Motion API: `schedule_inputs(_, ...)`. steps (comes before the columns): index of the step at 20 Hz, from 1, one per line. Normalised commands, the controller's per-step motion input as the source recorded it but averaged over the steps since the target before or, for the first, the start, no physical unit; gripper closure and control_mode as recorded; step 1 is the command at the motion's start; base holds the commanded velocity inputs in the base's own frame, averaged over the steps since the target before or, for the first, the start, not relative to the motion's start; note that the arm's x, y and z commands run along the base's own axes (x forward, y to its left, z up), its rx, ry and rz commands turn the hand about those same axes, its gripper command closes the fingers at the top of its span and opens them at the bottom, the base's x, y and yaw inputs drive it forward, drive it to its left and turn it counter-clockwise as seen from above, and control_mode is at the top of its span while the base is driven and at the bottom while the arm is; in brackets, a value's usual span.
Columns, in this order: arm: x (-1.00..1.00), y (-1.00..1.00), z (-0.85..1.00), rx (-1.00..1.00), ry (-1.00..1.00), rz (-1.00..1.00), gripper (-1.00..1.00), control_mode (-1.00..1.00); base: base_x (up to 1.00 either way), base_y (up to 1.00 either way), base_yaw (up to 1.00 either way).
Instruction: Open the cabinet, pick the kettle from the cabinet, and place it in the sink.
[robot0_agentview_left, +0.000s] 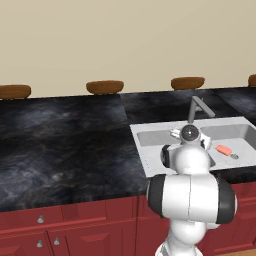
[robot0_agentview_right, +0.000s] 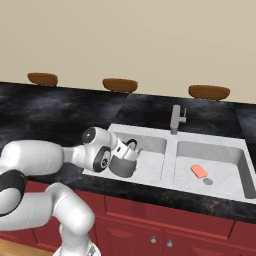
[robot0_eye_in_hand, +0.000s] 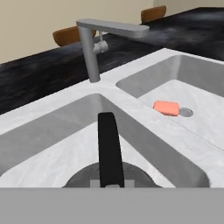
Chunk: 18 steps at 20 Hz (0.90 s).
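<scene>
- Simulated kitchen, dark marbled bench (robot0_agentview_left: 65, 145) with a pale grey double-basin sink (robot0_agentview_right: 170, 167) set into it
- Kettle (robot0_agentview_right: 122, 164) held at the near edge of the left basin, grey and squat, hanging by its arched black handle (robot0_eye_in_hand: 109, 151) from the gripper (robot0_agentview_right: 129, 150)
- Gripper closed on that handle, judging by how the kettle hangs; fingertips themselves not visible
- Seen from the hand camera: kettle lid at the bottom, basin floor below, unclear whether touching or still above it
- Step in hand, as a judgement: lowering the kettle into the left basin. Best done straight down, kept level, spout clear of the basin wall and of the divider, release only once the base sits flat
- Faucet (robot0_agentview_right: 176, 119) standing behind the divider, well apart from the kettle
- Left basin: nothing seen but the kettle. Right basin: an orange sponge (robot0_agentview_right: 199, 171) just beside the drain (robot0_agentview_right: 208, 181)
- Brown bar stools along the far edge of the bench
</scene>
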Motion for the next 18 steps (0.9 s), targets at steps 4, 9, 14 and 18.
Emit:
schedule_inputs(4,0.19,0.0,-0.06,0.0,0.0,0.0,1.0,-1.0,0.0,0.0,0.0)
schedule_inputs(9,0.18,0.0,-0.06,0.0,0.0,0.0,1.0,-1.0,0.0,0.0,0.0)
schedule_inputs(14,0.19,-0.05,-0.11,0.0,0.0,0.0,1.0,-1.0,0.0,0.0,0.0)
schedule_inputs(18,0.16,-0.11,-0.13,0.0,0.0,0.0,1.0,-1.0,0.0,0.0,0.0)
